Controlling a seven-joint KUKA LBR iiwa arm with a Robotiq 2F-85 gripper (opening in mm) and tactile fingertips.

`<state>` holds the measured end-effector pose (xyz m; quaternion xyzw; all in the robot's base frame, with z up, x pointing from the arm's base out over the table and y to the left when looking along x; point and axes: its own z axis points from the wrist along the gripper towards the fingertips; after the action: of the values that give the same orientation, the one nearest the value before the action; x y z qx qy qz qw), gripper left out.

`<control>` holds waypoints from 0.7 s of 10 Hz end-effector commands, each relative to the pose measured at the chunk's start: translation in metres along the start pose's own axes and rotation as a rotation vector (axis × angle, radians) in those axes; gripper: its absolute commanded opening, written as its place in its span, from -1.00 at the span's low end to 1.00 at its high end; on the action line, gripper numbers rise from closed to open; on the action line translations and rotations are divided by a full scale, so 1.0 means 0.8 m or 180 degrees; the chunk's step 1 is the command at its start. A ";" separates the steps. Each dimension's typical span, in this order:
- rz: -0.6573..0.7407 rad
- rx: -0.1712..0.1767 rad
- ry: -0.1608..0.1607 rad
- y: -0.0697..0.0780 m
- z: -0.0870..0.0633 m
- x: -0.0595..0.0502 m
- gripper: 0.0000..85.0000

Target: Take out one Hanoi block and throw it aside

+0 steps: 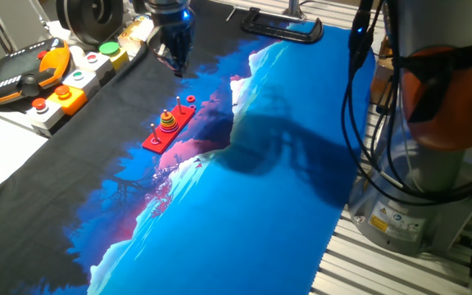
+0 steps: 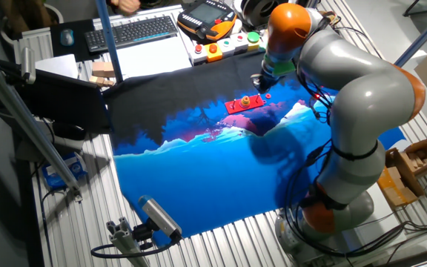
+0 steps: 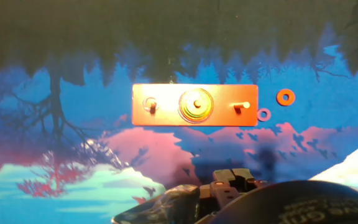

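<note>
The Hanoi block point(image 3: 285, 97), a tiny red ring, lies flat on the cloth just off the right end of the red pegged base point(image 3: 166, 118). It also shows in both fixed views point(image 1: 190, 101). The larger rings point(image 3: 195, 104) stay stacked on the middle peg point(image 1: 168, 120). A small reddish ring point(image 3: 263, 115) lies at the base's right corner. My gripper point(image 1: 178, 69) hangs high above the coloured print near the base, away from the ring. Its fingers point(image 3: 224, 178) look pressed together with nothing between them.
A control box with coloured buttons point(image 1: 72, 78) and an orange pendant point(image 1: 23, 78) sit at the table's left edge. A black clamp point(image 1: 285, 29) lies at the far edge. The arm's base point(image 1: 416, 205) stands at the right, and a keyboard point(image 2: 132, 31) lies behind the cloth.
</note>
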<state>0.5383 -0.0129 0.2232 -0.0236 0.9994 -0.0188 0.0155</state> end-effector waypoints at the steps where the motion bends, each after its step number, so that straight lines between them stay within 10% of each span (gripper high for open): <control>1: -0.0020 0.0015 -0.0012 -0.003 -0.002 0.002 -0.98; 7: -0.0063 0.0011 -0.0031 -0.006 -0.004 0.003 -0.98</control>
<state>0.5361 -0.0179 0.2266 -0.0335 0.9990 -0.0206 0.0202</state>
